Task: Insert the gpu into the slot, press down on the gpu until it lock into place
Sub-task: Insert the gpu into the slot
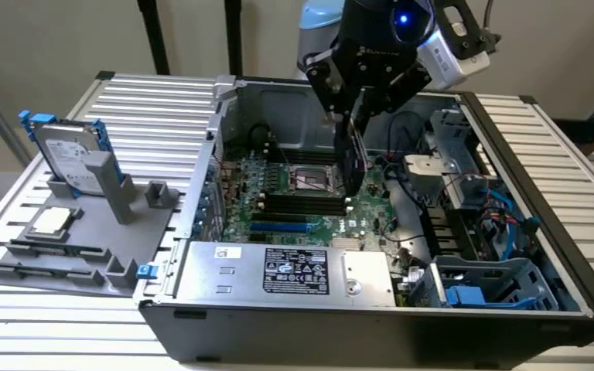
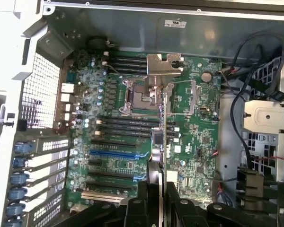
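Exterior view first: the gripper (image 1: pixel 351 116) hangs over the open case (image 1: pixel 380 328) with its fingers clamped on the gpu (image 1: pixel 352 162). The card hangs edge-on and close to upright. Its lower end is above the green motherboard (image 1: pixel 323 216), just off the 3 o'clock side of the CPU socket (image 1: pixel 312 179). The slot (image 1: pixel 279 228), that bright blue strip, is at roughly 8 o'clock from the card's lower end and apart from it, so the card isn't seated yet. The silver power-supply box (image 1: pixel 287 270) sits at 6 o'clock from the board. A hard drive (image 1: pixel 70 158) stands on a grey tray (image 1: pixel 29 267) out at 9 o'clock from the case.

Wrist view: the gpu (image 2: pixel 164 132) shows up as a thin dark line coming out from between the gripper (image 2: pixel 162 191) fingers and running alongside the CPU socket (image 2: pixel 139 97). The slot (image 2: pixel 113 154) lies off to one side of the card, not touching it, between parallel black strips.
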Controlling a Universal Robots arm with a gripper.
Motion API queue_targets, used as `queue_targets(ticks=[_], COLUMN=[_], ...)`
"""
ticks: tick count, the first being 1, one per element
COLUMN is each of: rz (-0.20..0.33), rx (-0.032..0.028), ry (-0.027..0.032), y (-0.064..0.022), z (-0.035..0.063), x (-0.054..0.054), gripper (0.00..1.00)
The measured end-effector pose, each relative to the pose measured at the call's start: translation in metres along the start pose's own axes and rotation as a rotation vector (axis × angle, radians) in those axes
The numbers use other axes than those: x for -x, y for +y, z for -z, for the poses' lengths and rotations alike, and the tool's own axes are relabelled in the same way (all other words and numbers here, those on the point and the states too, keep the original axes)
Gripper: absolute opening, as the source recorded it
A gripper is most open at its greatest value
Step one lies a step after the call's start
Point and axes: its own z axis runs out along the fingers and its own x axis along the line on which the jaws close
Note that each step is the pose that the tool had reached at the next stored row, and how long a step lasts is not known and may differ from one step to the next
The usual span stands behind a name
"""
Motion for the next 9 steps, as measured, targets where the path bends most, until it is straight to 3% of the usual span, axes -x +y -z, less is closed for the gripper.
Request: queue_targets(ticks=[9], rz=[0.163], rx=[-0.0044], ry=[0.0127], y=[0.0], z=[0.0], x=[0.0], gripper=[0.26])
